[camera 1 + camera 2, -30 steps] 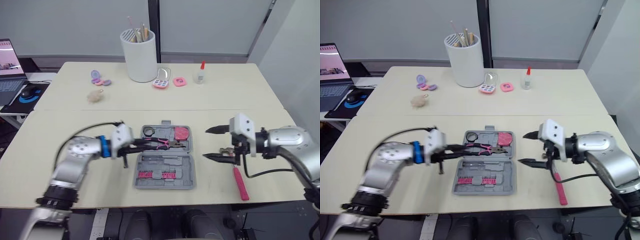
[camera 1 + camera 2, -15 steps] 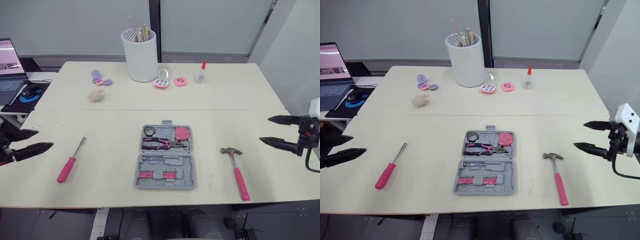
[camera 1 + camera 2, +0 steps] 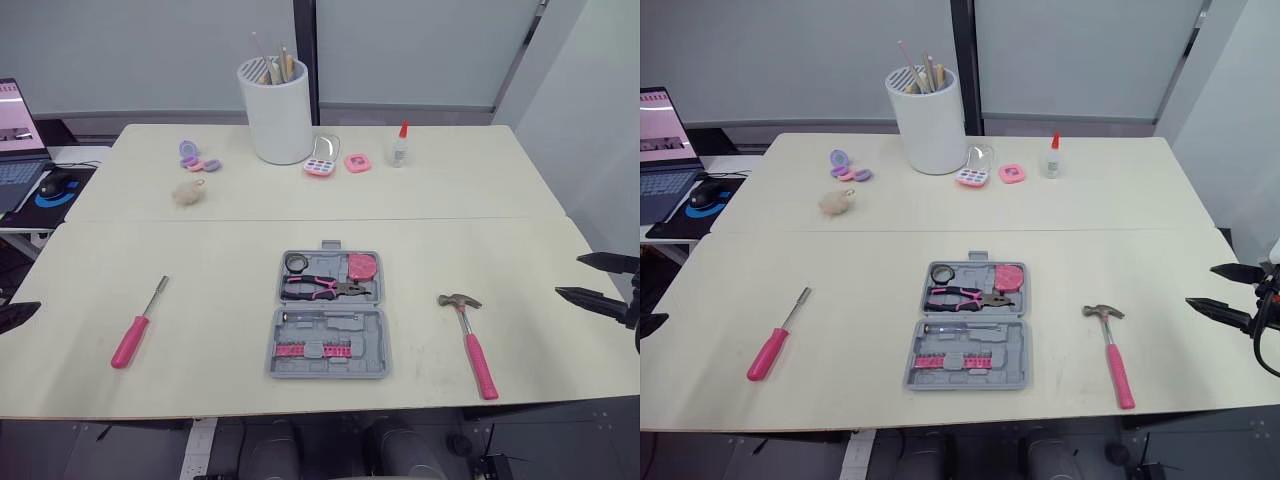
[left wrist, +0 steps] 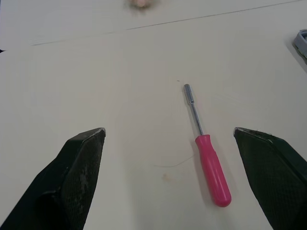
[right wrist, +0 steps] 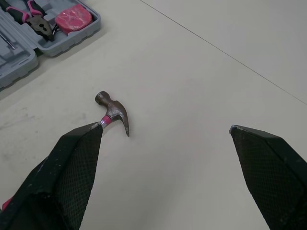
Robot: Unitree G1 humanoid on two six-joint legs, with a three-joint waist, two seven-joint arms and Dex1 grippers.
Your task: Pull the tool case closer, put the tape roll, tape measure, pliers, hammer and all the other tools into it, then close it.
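My left gripper (image 4: 169,130) and right gripper (image 3: 1200,284) sit at the side edges, both spread wide, empty. Hammer (image 3: 468,335) lower right and screwdriver (image 3: 135,325) lower left lie outside the open tool case (image 3: 375,345) at centre. Pliers (image 3: 325,288), tape measure (image 3: 361,267) and tape roll (image 3: 296,262) are in. I judge two tools and the closing remain.

Left gripper (image 4: 168,130), right gripper (image 3: 569,277) farther outward

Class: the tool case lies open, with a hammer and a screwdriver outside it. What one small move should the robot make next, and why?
Probably bring the right hand in over the pink handle of the hammer. The hammer lies outside the open tool case, to its right, and that hand is open, empty and the nearer one.
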